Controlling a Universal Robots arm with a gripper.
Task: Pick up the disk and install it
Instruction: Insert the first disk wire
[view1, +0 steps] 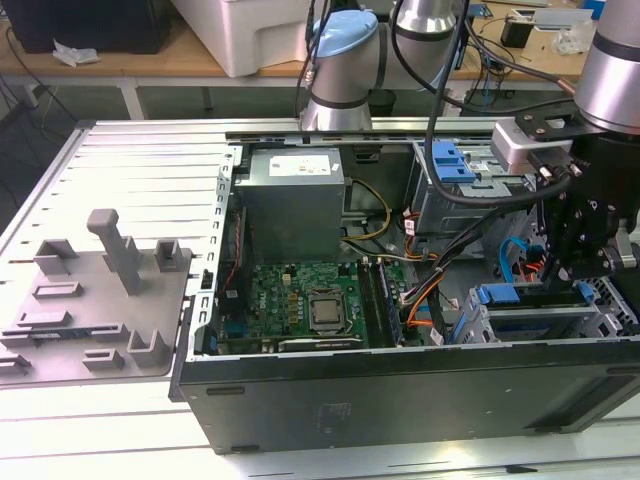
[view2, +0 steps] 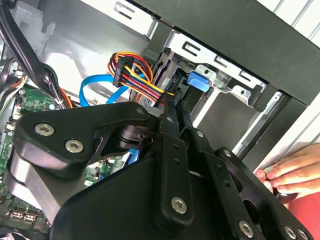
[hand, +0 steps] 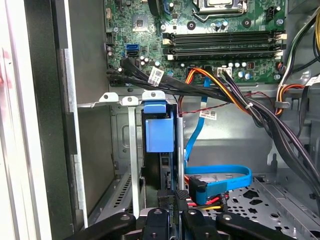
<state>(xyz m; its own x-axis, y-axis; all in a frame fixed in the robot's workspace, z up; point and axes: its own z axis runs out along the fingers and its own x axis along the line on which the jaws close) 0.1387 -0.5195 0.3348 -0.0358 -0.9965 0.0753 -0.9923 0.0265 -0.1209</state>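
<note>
At the front corner of the open computer case (view1: 400, 400), on the exterior view's right, the hand (view1: 572, 275) hangs fingers-down over the drive cage (view1: 530, 325). In both wrist views its fingers are drawn nearly together, and as far as I can judge they are pinched on the thin upper edge of the disk (hand: 159, 131), which stands on edge in the cage slot with its blue carrier bracket facing the first wrist camera. The disk lies straight below the hand (hand: 173, 197), its long axis running down into the cage, in line with the fingers and between the grey metal rails (hand: 131, 150). How deep it sits I cannot tell; the carrier's blue end is level with the rail tops.

Just beside the slot, a blue flat cable (hand: 220, 172) and a bundle of coloured power wires (view2: 135, 75) crowd the bay. Farther off lie the motherboard (hand: 220, 20) and the grey power supply (view1: 295, 195). A person's hand (view2: 292, 167) rests outside the case wall, near the cage. The case stands on the slatted counter (view1: 130, 160)
</note>
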